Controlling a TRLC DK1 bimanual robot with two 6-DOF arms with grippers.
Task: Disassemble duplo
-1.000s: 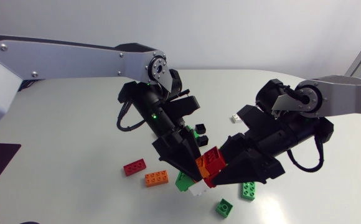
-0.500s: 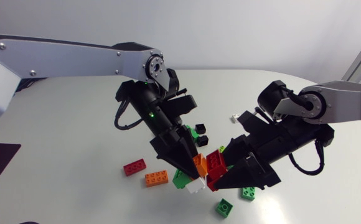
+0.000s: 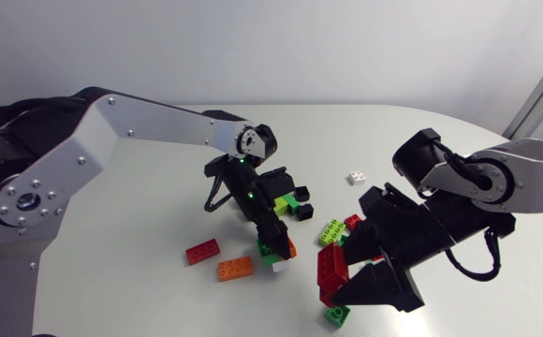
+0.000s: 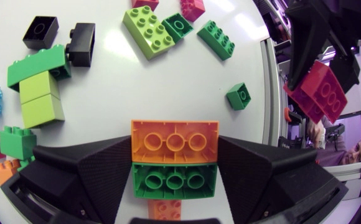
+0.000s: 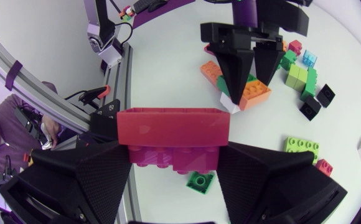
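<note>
Clamping the left gripper (image 4: 175,163) from two sides on an orange-and-green stack (image 4: 175,142), one wedge finger pressing each short end. Squeezing the right gripper (image 5: 173,157) the same way on a red stack (image 5: 173,130), a red brick over a pinker one, above the tabletop.

Holding the two loads apart in the head view, the red stack at 4 o'clock of the left gripper, with a strip of bare table (image 3: 112,206) between them.

Crowding the left gripper with loose pieces: a red brick (image 3: 202,251) near at 9 o'clock, an orange brick (image 3: 235,268) just beside at 8 o'clock, two black bricks (image 3: 300,194) and a green-and-lime cluster (image 3: 286,201) at 12 to 1 o'clock, a lime brick (image 3: 330,231) at 2 o'clock.

Hemming in the right gripper too: a small green brick (image 3: 338,315) just beside its tips at 6 o'clock, the lime brick near at 12 o'clock, a small white brick (image 3: 356,178) well apart at 12 o'clock.

Leaving the widest bare run of table from 9 to 11 o'clock of the left gripper, out to the curved far edge (image 3: 346,105) at 12 o'clock, and more bare surface at 1 to 2 o'clock of the right gripper.
</note>
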